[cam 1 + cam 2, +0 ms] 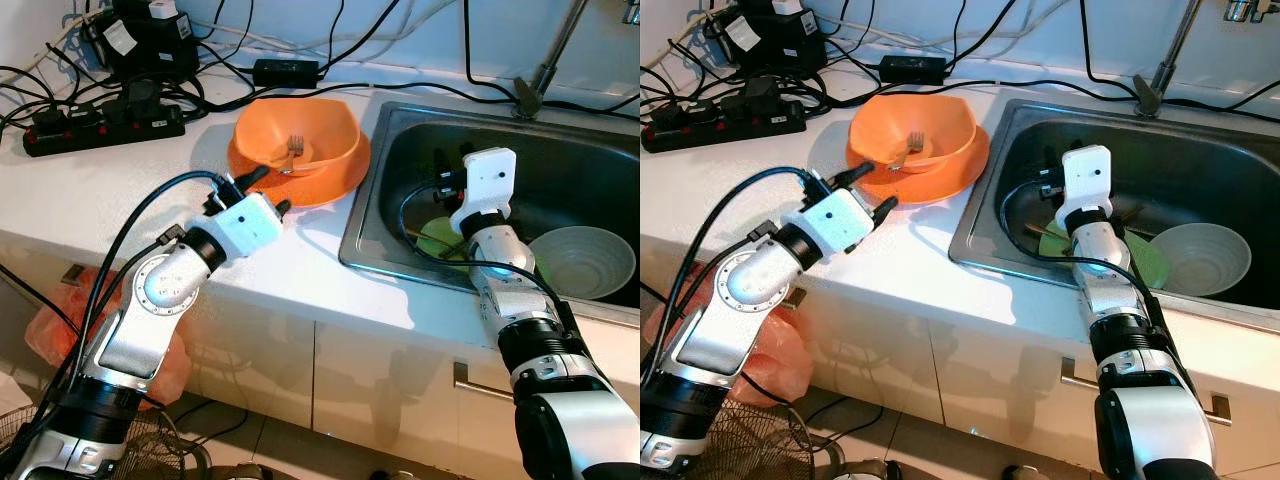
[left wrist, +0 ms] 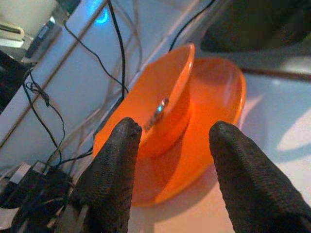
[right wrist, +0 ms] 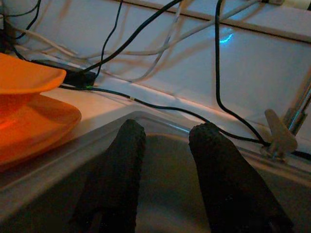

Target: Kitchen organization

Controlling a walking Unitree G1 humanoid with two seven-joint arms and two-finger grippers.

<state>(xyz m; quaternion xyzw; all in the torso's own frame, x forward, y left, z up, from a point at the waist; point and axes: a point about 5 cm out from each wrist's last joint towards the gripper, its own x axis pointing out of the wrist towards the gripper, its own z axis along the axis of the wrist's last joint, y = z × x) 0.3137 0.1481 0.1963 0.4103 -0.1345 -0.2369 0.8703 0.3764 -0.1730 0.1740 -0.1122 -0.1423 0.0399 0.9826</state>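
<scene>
an orange bowl (image 1: 300,135) with squarish, flared sides sits on a round orange plate (image 1: 340,178) on the white counter (image 1: 120,190), and a metal fork (image 1: 292,152) lies inside the bowl, tines up. the left gripper (image 1: 265,192) hovers just short of the plate's near rim, pointing at it, its two black fingers (image 2: 114,165) spread to a medium gap and holding nothing; in the left wrist view the bowl and plate sit straight ahead between the fingertips, not touched.

to the left of the bowl lie a black power strip (image 1: 100,128) and a tangle of black cables (image 1: 200,80).

off to the side of the plate is the steel sink (image 1: 400,130). the right gripper (image 1: 438,175) hovers above it, fingers (image 3: 121,160) parted by a narrow gap and empty, aimed at the wall behind the sink. beside and under that arm, in the basin, lie a green plate (image 1: 1145,262) and a pale bowl (image 1: 585,262). the tap's stem (image 1: 548,62) rises behind the sink.
</scene>
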